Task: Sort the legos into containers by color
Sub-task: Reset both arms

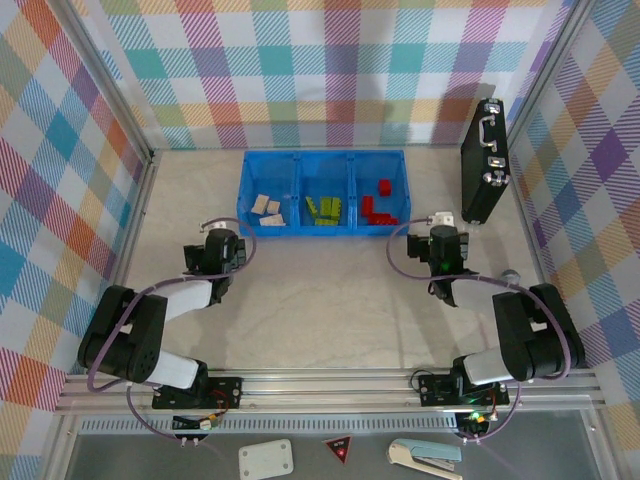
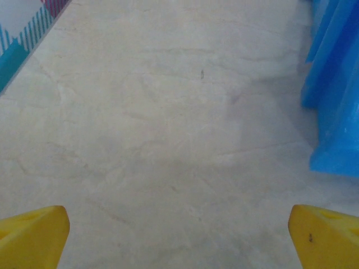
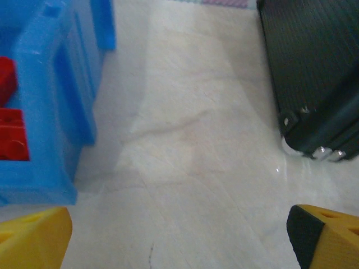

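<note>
From above, the blue bin (image 1: 322, 155) at the table's (image 1: 320, 310) far side holds cream legos (image 1: 267, 209) on the left, lime-green legos (image 1: 325, 209) in the middle and red legos (image 1: 379, 205) on the right. Both arms are folded, with the left gripper (image 1: 228, 232) and right gripper (image 1: 443, 220) near the bin's front corners. At the left wrist the yellow fingertips (image 2: 33, 235) are spread wide over bare table, with the bin at right. At the right wrist the fingertips (image 3: 33, 238) are equally apart, with red legos at left and a black briefcase (image 3: 314, 73) at right.

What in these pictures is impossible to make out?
Top view: the legos in the blue bin are too small to count.
Left wrist view: the bin's own wall hides its contents, and the right edge cuts it off.
Right wrist view: the red legos are blurred and cut by the left edge; the black briefcase runs off top and right.
</note>
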{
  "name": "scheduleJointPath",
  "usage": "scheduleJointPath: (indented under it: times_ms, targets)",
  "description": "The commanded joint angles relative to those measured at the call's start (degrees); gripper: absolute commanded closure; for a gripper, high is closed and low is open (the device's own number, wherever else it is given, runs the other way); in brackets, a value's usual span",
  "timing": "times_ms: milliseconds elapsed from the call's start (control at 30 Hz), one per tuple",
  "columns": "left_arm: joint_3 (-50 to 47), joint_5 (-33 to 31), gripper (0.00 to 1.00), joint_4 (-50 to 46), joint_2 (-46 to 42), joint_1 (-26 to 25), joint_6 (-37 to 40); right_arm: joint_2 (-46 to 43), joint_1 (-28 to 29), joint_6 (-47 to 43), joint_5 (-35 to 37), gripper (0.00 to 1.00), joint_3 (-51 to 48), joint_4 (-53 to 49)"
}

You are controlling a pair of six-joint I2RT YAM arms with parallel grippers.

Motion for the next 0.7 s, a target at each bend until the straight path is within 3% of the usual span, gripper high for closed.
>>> scheduleJointPath:
  times_ms: [0, 133, 267, 333, 467, 667]
  targets:
    - [-0.8, 5.7, 0.00, 13.3, 1.8, 2.6, 2.6, 1.3, -3.0, -1.5, -6.4, 0.01, -2.5, 11.8]
    - [-2.6, 16.0, 0.00, 18.3, 4.2, 7.2, 0.8, 3.3, -7.5, 1.2, -13.4, 0.01, -2.8, 13.6]
    - [-5.3, 20.4, 0.00, 25.9, 6.9, 7.7, 2.3, 7.5, -9.1, 0.9, -18.0, 0.01, -4.1, 20.4]
    - [-4.9, 20.7, 0.00, 24.8, 6.7, 7.9, 2.0, 6.4, -9.2, 1.2, -18.4, 0.01, -3.2, 16.2]
    - [-4.7, 20.7, 0.00, 24.4, 6.8, 7.9, 2.1, 6.6, -9.3, 2.4, -15.3, 0.01, -2.8, 16.5]
    - [-5.0, 20.7, 0.00, 24.7, 6.6, 7.8, 2.3, 6.6, -9.7, 2.7, -16.5, 0.01, -2.3, 15.0]
